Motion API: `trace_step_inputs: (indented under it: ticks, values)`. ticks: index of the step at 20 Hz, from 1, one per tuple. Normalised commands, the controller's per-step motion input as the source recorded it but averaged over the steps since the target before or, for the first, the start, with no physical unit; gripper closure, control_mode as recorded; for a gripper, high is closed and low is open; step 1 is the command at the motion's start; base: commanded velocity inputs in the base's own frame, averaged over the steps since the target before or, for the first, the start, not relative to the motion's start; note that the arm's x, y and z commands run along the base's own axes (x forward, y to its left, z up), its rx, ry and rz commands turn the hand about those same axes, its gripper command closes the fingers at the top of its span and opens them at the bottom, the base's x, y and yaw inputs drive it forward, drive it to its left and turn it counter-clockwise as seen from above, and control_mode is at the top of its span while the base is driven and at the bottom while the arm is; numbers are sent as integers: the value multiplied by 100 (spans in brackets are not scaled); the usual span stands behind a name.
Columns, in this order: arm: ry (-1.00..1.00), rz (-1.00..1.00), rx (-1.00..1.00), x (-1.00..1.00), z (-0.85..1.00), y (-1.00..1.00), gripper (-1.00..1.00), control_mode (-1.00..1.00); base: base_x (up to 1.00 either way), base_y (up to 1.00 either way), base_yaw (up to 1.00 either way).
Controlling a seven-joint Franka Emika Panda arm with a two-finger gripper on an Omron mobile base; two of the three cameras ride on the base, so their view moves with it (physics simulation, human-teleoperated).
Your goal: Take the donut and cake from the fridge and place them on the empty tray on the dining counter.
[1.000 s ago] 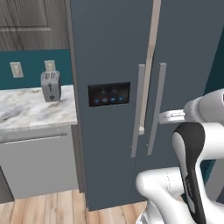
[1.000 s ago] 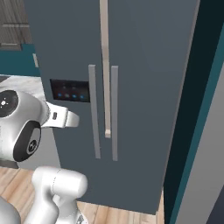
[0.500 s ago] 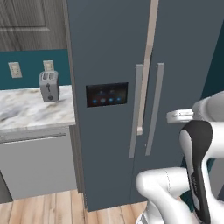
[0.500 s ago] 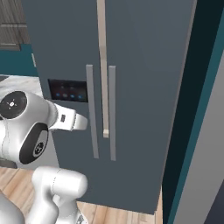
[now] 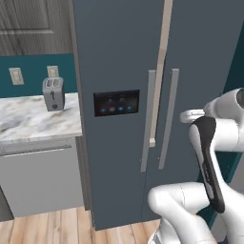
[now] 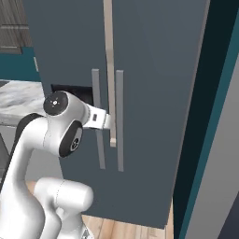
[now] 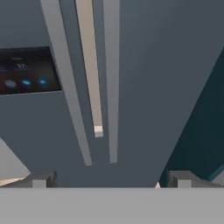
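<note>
**A:** Gripper (image 7: 107,179) first. How do the jaws stand?

**B:** Spread wide. In the hand view the two dark fingertips (image 7: 41,179) sit far apart at the bottom corners, nothing between them. Not touching anything.

**A:** What lies ahead of it?

**B:** The fridge (image 5: 128,62), dark slate-blue, both doors shut. Straight in front of the gripper are the two grey vertical handles (image 7: 111,78), one on each door, standing side by side with a pale strip (image 7: 89,65) running down the seam between them. The strip ends above the handles' lower ends.

**A:** Is the gripper at the handles?

**B:** Near, still apart from them. In the right base view the white wrist (image 6: 99,119) reaches toward the door front at about handle height, beside the left-hand handle (image 6: 98,119); contact cannot be made out there.

**A:** Anything else on the door?

**B:** Black panel with blue lights (image 7: 26,70), off to the gripper's left and a little above, on the left door.

**A:** Beyond the fridge?

**B:** Further left of the gripper, a marble counter (image 5: 35,121) over grey cabinets, with a grey toaster (image 5: 53,94) standing on it against the teal wall (image 5: 33,71). Two pale wall outlets (image 5: 16,75) behind it. Wood-plank floor (image 5: 52,228) below.
</note>
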Motion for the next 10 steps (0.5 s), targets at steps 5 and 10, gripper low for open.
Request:
trace_step_inputs:
  ticks: [5, 10]
  values:
    - [-5, 0, 0, 99, -35, 0, -100, -100, 0, 0, 0]
    - [-20, 0, 0, 73, -22, -13, -100, -100, 0, 0, 0]
